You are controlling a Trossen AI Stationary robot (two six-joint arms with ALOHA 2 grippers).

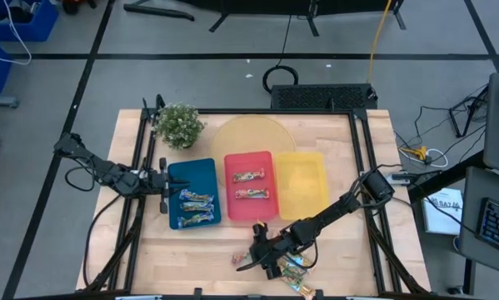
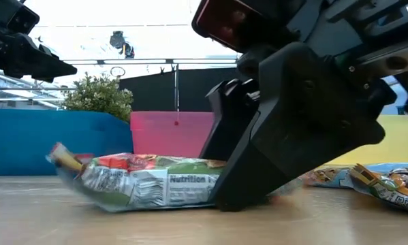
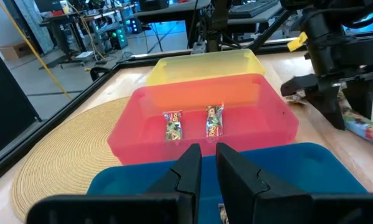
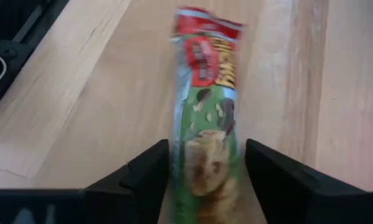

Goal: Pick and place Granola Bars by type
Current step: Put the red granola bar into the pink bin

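- Right gripper (image 4: 202,171) low over the wooden table (image 1: 191,250), fingers (image 4: 142,177) spread on either side of a red-green granola bar (image 4: 205,118), one finger at each long edge; not clear whether the fingers already touch the wrapper.
- Same bar lying flat on the wood in the low view (image 2: 142,180), white nutrition panel facing the camera, one end under the gripper body.
- Just beside this gripper, on its other side, more loose bars with orange-gold wrappers (image 2: 387,184) on the table.
- Beyond the right gripper, three trays in a row: blue tray (image 1: 206,171), red tray (image 1: 230,187), yellow tray (image 1: 303,187).
- Two red-green bars (image 3: 174,127) inside the red tray, side by side and apart.
- Blue-silver bars (image 1: 195,208) inside the blue tray.
- Left gripper (image 3: 206,163) hanging above the blue tray, fingers close together with only a narrow gap, holding nothing.
- Past the trays from the right gripper: a round woven mat (image 3: 68,162) and a small potted plant (image 1: 178,125).
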